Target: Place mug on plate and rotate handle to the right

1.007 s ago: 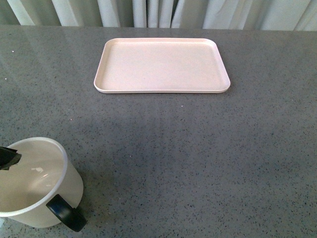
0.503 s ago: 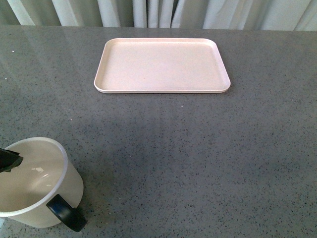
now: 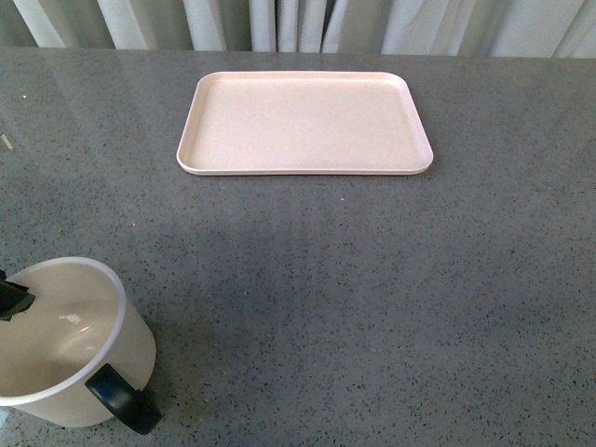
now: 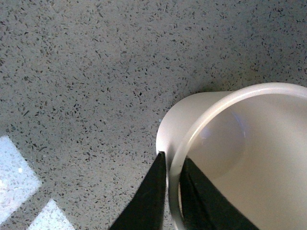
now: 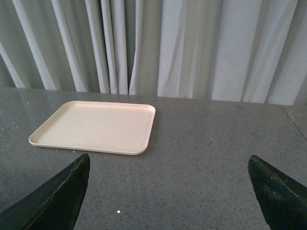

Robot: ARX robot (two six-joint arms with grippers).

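The cream-white mug point(image 3: 70, 340) sat at the near left corner of the front view, well apart from the plate point(image 3: 304, 124), with its left side cut off by the picture's edge. Its open mouth faced up and only a plain stretch of outer wall showed. The glossy black handle point(image 3: 121, 400) stuck out from the wall toward the near right. Whether the mug's base rested on the grey speckled countertop point(image 3: 372, 298) could not be told. The left gripper point(image 4: 172, 163) was clamped on the mug's rim, with one black finger point(image 4: 148, 196) outside the wall and the other inside. In the front view only a small dark tip of it showed at the left edge. The pale pink plate lay flat and bare at the far middle of the countertop, in front of pale curtains point(image 3: 279, 23). The right gripper point(image 5: 168, 191) appeared only in its own wrist view, its two dark fingers spread wide apart above the countertop with nothing between them.
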